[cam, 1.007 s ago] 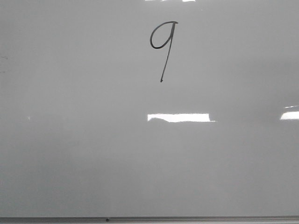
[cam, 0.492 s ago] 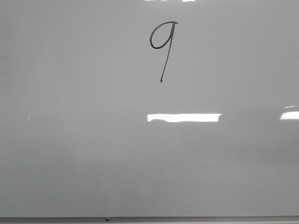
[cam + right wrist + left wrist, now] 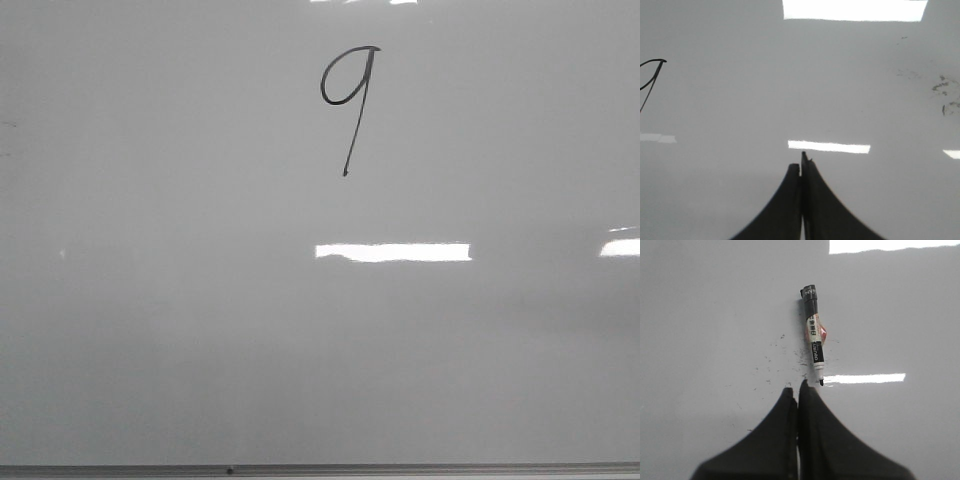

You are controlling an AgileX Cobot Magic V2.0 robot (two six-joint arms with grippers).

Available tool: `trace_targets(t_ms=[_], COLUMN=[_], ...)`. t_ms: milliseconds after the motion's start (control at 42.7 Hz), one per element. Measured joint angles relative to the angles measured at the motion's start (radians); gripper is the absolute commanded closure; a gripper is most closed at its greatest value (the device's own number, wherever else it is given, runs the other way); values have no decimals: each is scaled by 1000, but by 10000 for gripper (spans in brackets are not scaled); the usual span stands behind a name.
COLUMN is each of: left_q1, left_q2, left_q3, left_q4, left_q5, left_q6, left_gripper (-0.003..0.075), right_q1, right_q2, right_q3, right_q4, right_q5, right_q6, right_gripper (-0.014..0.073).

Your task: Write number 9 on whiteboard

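Note:
The whiteboard (image 3: 150, 300) fills the front view, glossy pale grey. The number 9 (image 3: 348, 100) is drawn on it in thin black ink near the top middle; part of its loop shows in the right wrist view (image 3: 650, 80). No gripper shows in the front view. In the left wrist view my left gripper (image 3: 797, 387) is shut and empty. A black and white marker (image 3: 813, 342) lies flat on the board (image 3: 700, 315) just beyond the fingertips, uncapped tip towards them. My right gripper (image 3: 801, 162) is shut and empty over bare board (image 3: 865, 90).
A thin grey edge strip (image 3: 320, 468) runs along the board's near edge. Bright rectangular light reflections (image 3: 392, 252) lie on the board. Small ink specks (image 3: 775, 357) lie beside the marker, and smudges (image 3: 945, 95) show in the right wrist view.
The middle light reflection grew slightly longer to the right a second ago. The digit and board are unchanged.

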Motion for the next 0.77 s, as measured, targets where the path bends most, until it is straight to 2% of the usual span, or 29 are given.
trace_targets(t_ms=[773], left_q1=[0], left_q2=[0], left_q3=[0], left_q4=[0], left_q5=[0], left_q6=[0], left_gripper=[739], right_q1=[-8], right_q2=[-2], right_q3=[0], right_q4=[4], right_q5=[-2], right_q6=[0], right_gripper=[662])
